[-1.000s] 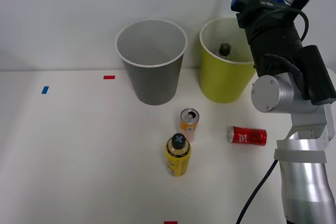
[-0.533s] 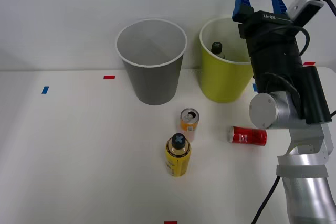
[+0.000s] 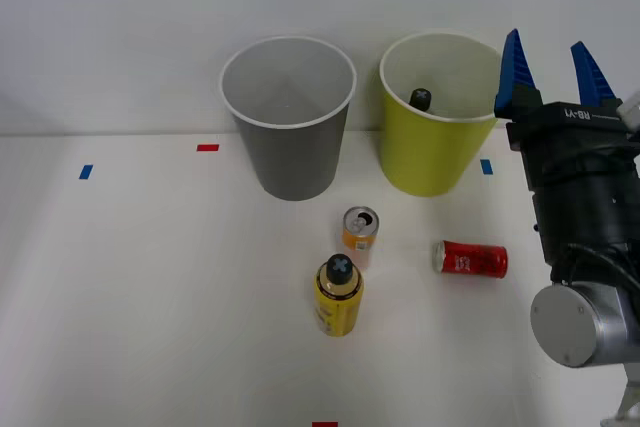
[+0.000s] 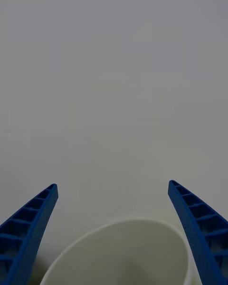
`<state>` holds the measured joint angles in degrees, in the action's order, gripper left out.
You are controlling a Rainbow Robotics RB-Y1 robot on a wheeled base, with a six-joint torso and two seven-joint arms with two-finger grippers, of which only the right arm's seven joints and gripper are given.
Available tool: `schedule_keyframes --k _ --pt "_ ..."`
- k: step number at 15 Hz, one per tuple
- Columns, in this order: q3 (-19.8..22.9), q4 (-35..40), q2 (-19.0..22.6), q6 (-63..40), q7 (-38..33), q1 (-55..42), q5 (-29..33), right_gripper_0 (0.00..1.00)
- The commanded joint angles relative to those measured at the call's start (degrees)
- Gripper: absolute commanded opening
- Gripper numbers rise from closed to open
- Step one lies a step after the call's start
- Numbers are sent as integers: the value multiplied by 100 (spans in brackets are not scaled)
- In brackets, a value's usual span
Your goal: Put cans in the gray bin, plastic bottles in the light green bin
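Note:
The gray bin (image 3: 290,137) stands at the back of the table with the light green bin (image 3: 432,142) to its right. A black bottle cap (image 3: 421,98) shows inside the light green bin. An orange-yellow can (image 3: 360,231) stands upright in front of the bins, and a red can (image 3: 471,259) lies on its side to its right. The yellow plastic bottle (image 3: 338,297) with a black cap stands nearest me. My right gripper (image 3: 547,55) is open and empty, raised just right of the light green bin's rim (image 4: 118,249), with its blue fingers (image 4: 28,230) spread.
Small red tape marks (image 3: 208,147) and blue tape marks (image 3: 86,171) lie on the white table. A plain wall rises behind the bins. My right arm's black and silver body (image 3: 585,237) fills the right side above the table.
My right gripper has drawn back to the right and lower, away from over the light green bin. The bottle inside the bin has shifted and settled.

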<state>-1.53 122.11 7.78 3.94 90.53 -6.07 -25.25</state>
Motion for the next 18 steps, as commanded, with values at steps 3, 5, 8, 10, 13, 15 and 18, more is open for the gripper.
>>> schedule_keyframes --k 3,5,8,10,13,15,18 --pt "-339 322 215 696 106 -1485 81 79" --pt "-436 322 399 960 150 -1907 160 79" --pt "-436 322 680 1136 158 -2390 327 79" --pt "-400 322 645 1136 176 -2715 450 79" --pt "-400 322 812 1136 281 -3128 617 79" --pt "-418 314 962 1136 343 -3313 723 79" --pt "-541 314 891 1136 440 -3506 855 79"
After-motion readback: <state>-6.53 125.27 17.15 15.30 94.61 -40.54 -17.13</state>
